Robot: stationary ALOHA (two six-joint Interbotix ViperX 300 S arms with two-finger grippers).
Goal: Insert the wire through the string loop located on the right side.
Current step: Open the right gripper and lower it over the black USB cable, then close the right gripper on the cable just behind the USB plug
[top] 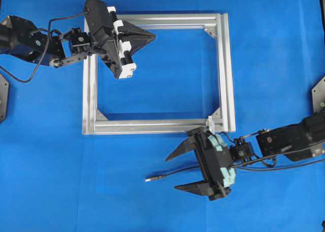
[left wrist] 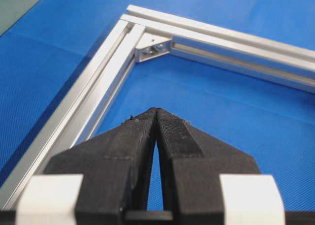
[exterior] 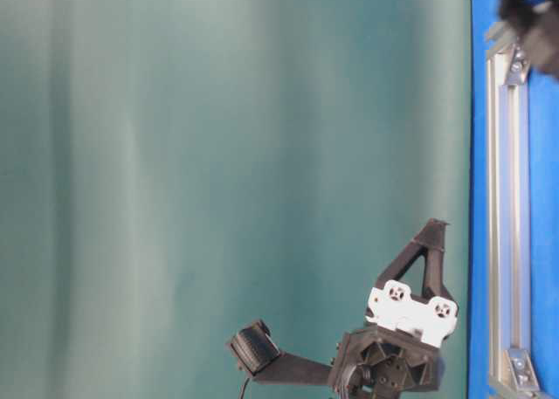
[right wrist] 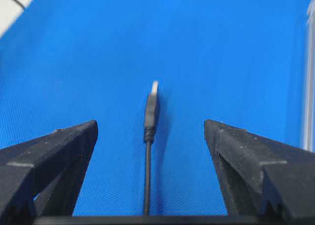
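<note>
Blue textured tabletop [top: 51, 181]; plain teal-green backdrop [exterior: 218, 154] behind; even light.

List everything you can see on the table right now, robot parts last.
thin black wire with slim metal plug tip: one, black, lying on the mat below the frame, between the right end effector's open fingers
small whitish string loop: one, whitish, on the frame's lower right corner
square aluminium frame: one, silver, flat at mid table
blue mat: one, blue, covering the table
left end effector: one, black and white, shut, over the frame's upper left
right end effector: one, black, open astride the wire
</note>
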